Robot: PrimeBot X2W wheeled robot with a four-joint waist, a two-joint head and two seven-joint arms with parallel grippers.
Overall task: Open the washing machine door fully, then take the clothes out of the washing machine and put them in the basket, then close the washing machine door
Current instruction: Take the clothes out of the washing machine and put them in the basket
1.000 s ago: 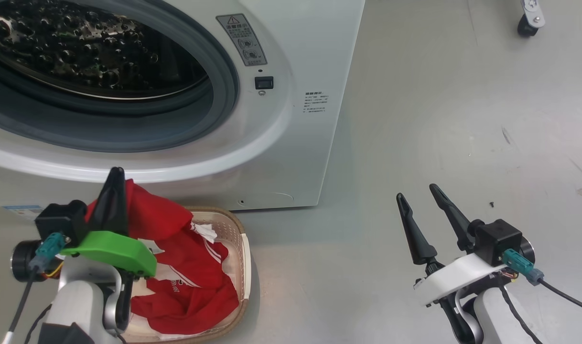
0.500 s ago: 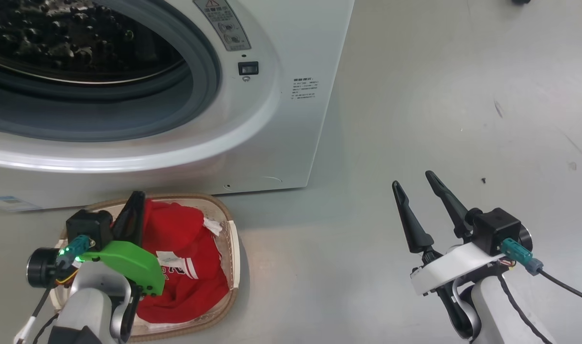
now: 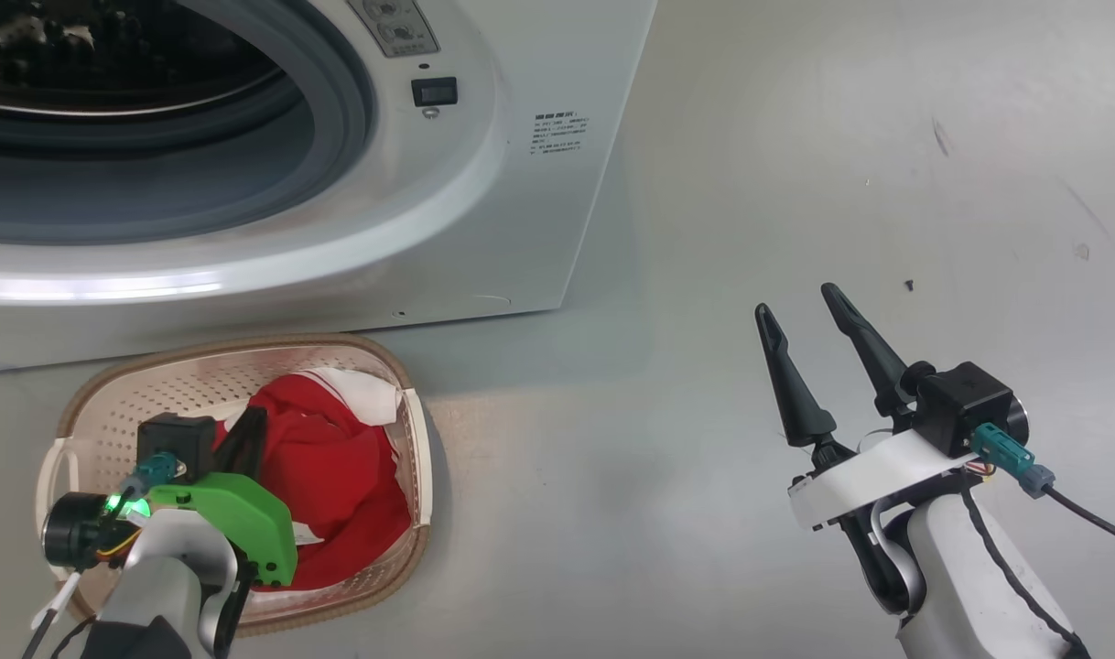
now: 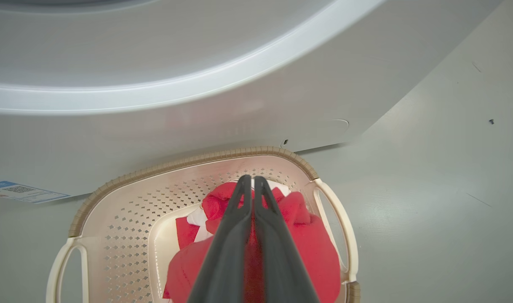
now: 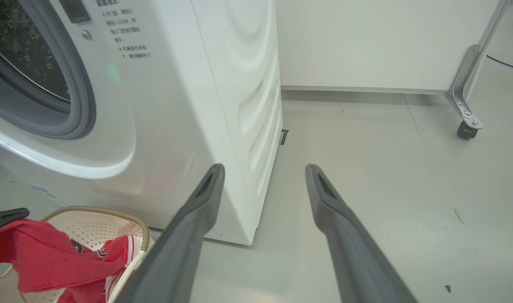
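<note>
- Red jersey sits down in the cream basket, right in front of the washer.
- Left claw is clamped on it.
- Right claw hangs wide open over the floor.

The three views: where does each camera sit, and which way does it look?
Head view: on the head, looking down at washer, basket, floor; left gripper and right gripper show.
Left wrist view: on that wrist, along shut fingers into the basket, at clothes.
Right wrist view: on that wrist, along open fingers at washer's side and floor.
Shared: all three see basket and clothes.
</note>
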